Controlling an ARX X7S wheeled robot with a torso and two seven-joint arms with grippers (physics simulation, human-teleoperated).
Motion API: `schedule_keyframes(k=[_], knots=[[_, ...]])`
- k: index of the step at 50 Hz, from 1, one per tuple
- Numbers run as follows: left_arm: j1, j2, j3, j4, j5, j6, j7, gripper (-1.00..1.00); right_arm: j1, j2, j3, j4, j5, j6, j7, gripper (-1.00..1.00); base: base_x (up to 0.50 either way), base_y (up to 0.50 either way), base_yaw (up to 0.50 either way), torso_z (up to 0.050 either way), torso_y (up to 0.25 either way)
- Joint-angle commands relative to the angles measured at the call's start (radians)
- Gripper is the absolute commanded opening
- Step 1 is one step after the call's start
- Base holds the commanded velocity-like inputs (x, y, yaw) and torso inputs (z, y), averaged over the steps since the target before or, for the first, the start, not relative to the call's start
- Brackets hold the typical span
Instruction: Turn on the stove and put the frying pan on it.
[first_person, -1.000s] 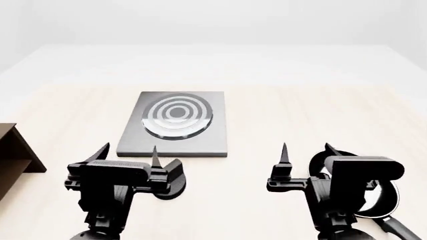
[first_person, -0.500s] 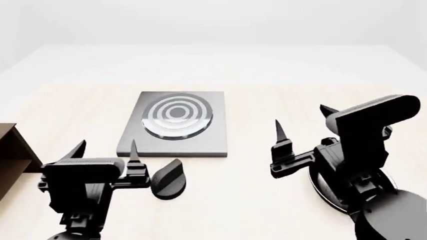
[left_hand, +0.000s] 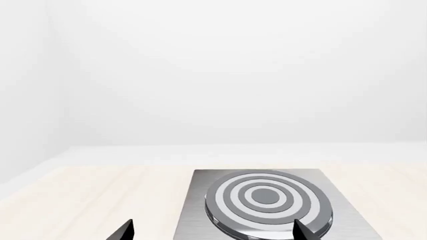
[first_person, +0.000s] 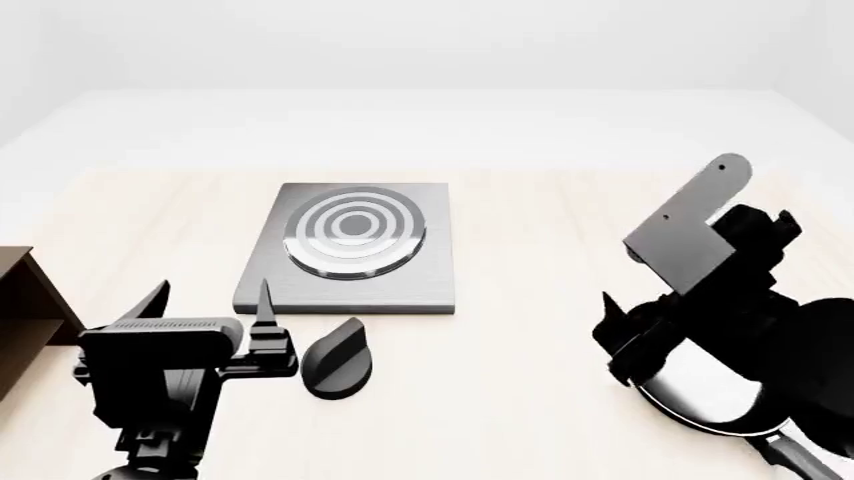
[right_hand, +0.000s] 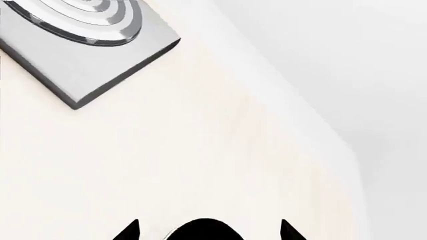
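Right gripper (first_person: 617, 345): tilted down over the frying pan (first_person: 707, 395), fingers apart, nothing between them. The right wrist view shows the two fingertips spread with the pan's dark rim between and just below them, so the claw straddles the rim but is not clamped on it. The pan sits on the table (first_person: 534, 300) at the near right corner. Its long handle (first_person: 801, 462) runs back toward the robot and to the right, away from the stove (first_person: 350, 262).

Left gripper (first_person: 207, 318): fingers apart, empty, hovering just left of the black knob (first_person: 336, 358). The knob lies on the table in front of the stove's near edge, with its ridge pointing up and to the right.

Judgement: the left arm is nearer the knob and the right arm nearer the pan. The pan must travel left and forward to reach the burner (first_person: 355, 232). Bare table lies between. A brown shelf (first_person: 30, 310) stands at the far left, clear of both paths.
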Motion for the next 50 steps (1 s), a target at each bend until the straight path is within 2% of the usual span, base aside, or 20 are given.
schedule_keyframes(k=[1, 5, 10, 16, 37, 50], knots=[[-0.001, -0.005, 0.004, -0.011, -0.001, 0.008, -0.002, 1.0, 0.182, 0.161, -0.335, 0.104, 0.002, 0.017, -0.124, 1.0, 0.0, 0.0, 0.0, 0.0, 0.0], [-0.001, -0.006, 0.008, -0.012, -0.002, 0.009, -0.002, 1.0, 0.221, 0.175, -0.36, 0.145, 0.032, 0.052, -0.113, 1.0, 0.0, 0.0, 0.0, 0.0, 0.0], [-0.003, -0.008, 0.014, -0.016, 0.003, 0.012, -0.002, 1.0, 0.261, 0.222, -0.48, 0.159, 0.081, 0.046, -0.163, 1.0, 0.0, 0.0, 0.0, 0.0, 0.0], [-0.002, -0.01, 0.019, -0.019, 0.004, 0.016, -0.004, 1.0, 0.226, 0.251, -0.528, 0.163, 0.076, 0.012, -0.157, 1.0, 0.0, 0.0, 0.0, 0.0, 0.0], [0.004, -0.017, 0.031, -0.029, 0.007, 0.03, -0.013, 1.0, 0.063, 0.309, -0.53, 0.245, 0.142, -0.106, -0.106, 1.0, 0.0, 0.0, 0.0, 0.0, 0.0], [0.005, -0.021, 0.043, -0.031, 0.009, 0.031, -0.019, 1.0, 0.064, 0.356, -0.546, 0.28, 0.115, -0.096, -0.102, 1.0, 0.0, 0.0, 0.0, 0.0, 0.0]])
